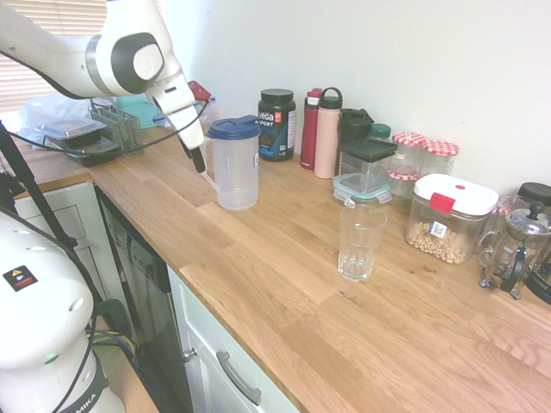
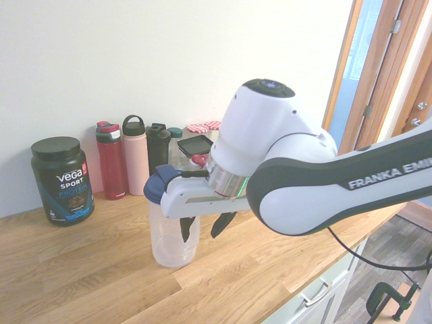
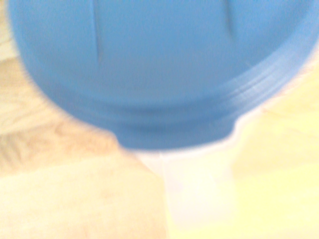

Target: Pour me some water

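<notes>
A clear plastic pitcher (image 1: 233,168) with a blue lid (image 1: 233,128) is standing upright on the wooden tabletop (image 1: 284,267), its handle turned toward the white arm. The pincer (image 2: 203,227) is hanging just beside that handle, pointing steeply down; in the second exterior view its two dark fingers (image 2: 185,229) are standing apart in front of the pitcher (image 2: 173,236), clamped on nothing. Whether a finger is brushing the handle cannot be told.

In the wrist view the blue lid (image 3: 159,69) is filling most of the picture — blurred — with the pale handle showing below it against the wood.

The drinking glass (image 1: 360,242) is standing upright and well apart from the pitcher, nearer the front edge of the tabletop. Whether there is water in it cannot be made out.

Along the wall behind are standing a black protein tub (image 1: 276,124), a red bottle (image 1: 310,128) and a pink bottle (image 1: 327,133) side by side, then a clear box with a dark lid (image 1: 367,166), two jars with red-checked lids (image 1: 425,155), a container with a white lid (image 1: 449,218) holding something pale and grainy, and a French press (image 1: 515,250) at the far end. Beyond the pitcher, near the window blinds, a dish rack (image 1: 82,136) is sitting on the tabletop — plastic tubs are stacked beside it.
</notes>
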`<action>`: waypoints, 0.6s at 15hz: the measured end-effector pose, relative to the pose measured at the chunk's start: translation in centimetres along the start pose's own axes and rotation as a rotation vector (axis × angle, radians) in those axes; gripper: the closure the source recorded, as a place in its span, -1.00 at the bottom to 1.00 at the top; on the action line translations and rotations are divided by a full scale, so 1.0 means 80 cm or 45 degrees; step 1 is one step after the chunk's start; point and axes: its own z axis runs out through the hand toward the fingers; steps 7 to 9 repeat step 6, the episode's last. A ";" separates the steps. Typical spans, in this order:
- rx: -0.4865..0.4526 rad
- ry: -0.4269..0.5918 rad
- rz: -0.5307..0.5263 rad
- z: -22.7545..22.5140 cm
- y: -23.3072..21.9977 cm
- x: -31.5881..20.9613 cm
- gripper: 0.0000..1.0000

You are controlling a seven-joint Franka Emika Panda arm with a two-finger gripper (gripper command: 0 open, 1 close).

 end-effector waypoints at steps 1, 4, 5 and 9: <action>-0.052 -0.014 -0.037 -0.017 0.012 -0.002 -1.00; -0.211 -0.104 -0.137 -0.072 0.064 0.009 -1.00; -0.255 -0.116 -0.142 -0.085 0.086 0.024 -1.00; -0.277 -0.122 -0.128 -0.094 0.109 0.044 -1.00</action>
